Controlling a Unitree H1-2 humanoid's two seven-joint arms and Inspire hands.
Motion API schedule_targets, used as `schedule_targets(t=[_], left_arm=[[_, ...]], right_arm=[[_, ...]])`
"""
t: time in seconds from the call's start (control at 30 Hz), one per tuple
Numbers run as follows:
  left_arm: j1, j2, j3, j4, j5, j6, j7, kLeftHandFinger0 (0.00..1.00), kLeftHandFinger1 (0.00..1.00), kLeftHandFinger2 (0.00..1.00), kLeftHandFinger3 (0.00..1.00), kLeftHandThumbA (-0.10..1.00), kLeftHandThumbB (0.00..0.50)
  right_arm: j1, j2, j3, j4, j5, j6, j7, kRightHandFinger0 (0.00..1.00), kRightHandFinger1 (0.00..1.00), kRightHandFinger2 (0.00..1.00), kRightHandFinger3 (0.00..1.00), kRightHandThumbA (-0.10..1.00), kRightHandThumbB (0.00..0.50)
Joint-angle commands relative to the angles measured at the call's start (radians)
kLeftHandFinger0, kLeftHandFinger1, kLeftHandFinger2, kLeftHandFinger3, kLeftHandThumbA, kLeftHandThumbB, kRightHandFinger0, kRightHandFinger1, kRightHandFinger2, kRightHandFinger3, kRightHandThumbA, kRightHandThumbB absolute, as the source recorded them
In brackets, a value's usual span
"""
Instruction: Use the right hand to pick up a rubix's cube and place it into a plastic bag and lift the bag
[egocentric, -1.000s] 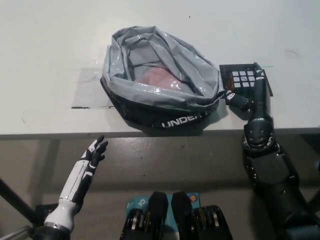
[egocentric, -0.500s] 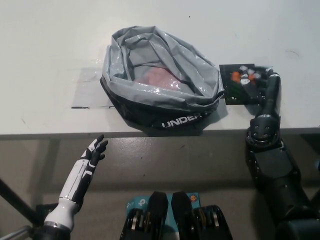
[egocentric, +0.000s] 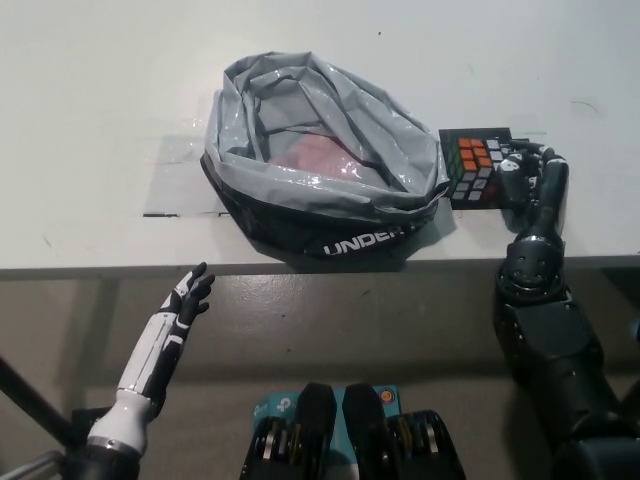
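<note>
At about 7 o'clock in the head view, the white left hand (egocentric: 187, 297) hangs below the desk edge with its fingers spread apart, holding nothing; it is just resting. In the middle, near 12 o'clock, the plastic bag (egocentric: 322, 160) sits on the white desk (egocentric: 90, 90) with its mouth wide open, and something pinkish lies inside it. A clear flat sheet (egocentric: 180, 178) lies under the bag's left side. Over at 2 o'clock, just beside the bag's right edge, is the rubix's cube (egocentric: 474, 166), with orange and white squares showing. It looks tipped up a little, on or just above a dark mat (egocentric: 500, 135). The black right hand (egocentric: 528, 172) is touching the cube's right side and its fingers curl around it, so it looks clamped on the cube, though I cannot tell how tight the hold is. I think the step now is picking up the cube. The next move calls for a firm hold, a lift clear of the desk, and a short carry toward 10 o'clock over the bag's rim, high enough not to bump the soft wall. The desk is plain white with a few small marks. Below its front edge the floor (egocentric: 350, 320) is grey-brown.
</note>
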Motion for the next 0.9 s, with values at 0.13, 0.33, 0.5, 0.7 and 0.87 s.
schedule_targets(t=[0.13, 0.33, 0.5, 0.7, 0.87], left_arm=[[-0.019, 0.019, 0.011, -0.009, -0.024, -0.018, -0.018, 1.0, 1.0, 1.0, 1.0, 1.0, 0.201], [-0.02, 0.02, 0.012, -0.011, -0.033, -0.014, -0.02, 1.0, 1.0, 1.0, 1.0, 1.0, 0.203], [-0.016, 0.018, 0.01, -0.011, -0.031, -0.017, -0.019, 1.0, 1.0, 1.0, 1.0, 1.0, 0.204], [-0.011, 0.021, 0.012, -0.015, -0.029, -0.013, -0.017, 1.0, 1.0, 1.0, 1.0, 1.0, 0.196], [-0.007, 0.02, 0.011, -0.016, -0.029, -0.018, -0.016, 1.0, 1.0, 1.0, 1.0, 1.0, 0.19]], right_arm=[[-0.073, 0.01, -0.095, -0.015, 0.181, -0.123, 0.077, 0.0, 0.25, 0.66, 0.7, -0.09, 0.211], [-0.025, 0.0, 0.043, -0.166, -0.005, -0.15, 0.021, 0.99, 1.0, 1.0, 1.0, 0.64, 0.34], [0.034, -0.027, 0.196, -0.375, -0.111, -0.075, 0.094, 1.0, 1.0, 1.0, 1.0, 0.85, 0.447], [0.061, -0.03, 0.315, -0.547, -0.211, 0.029, 0.112, 1.0, 1.0, 1.0, 1.0, 0.96, 0.5], [0.06, -0.031, 0.381, -0.533, -0.263, 0.097, 0.131, 1.0, 1.0, 1.0, 1.0, 0.98, 0.5]])
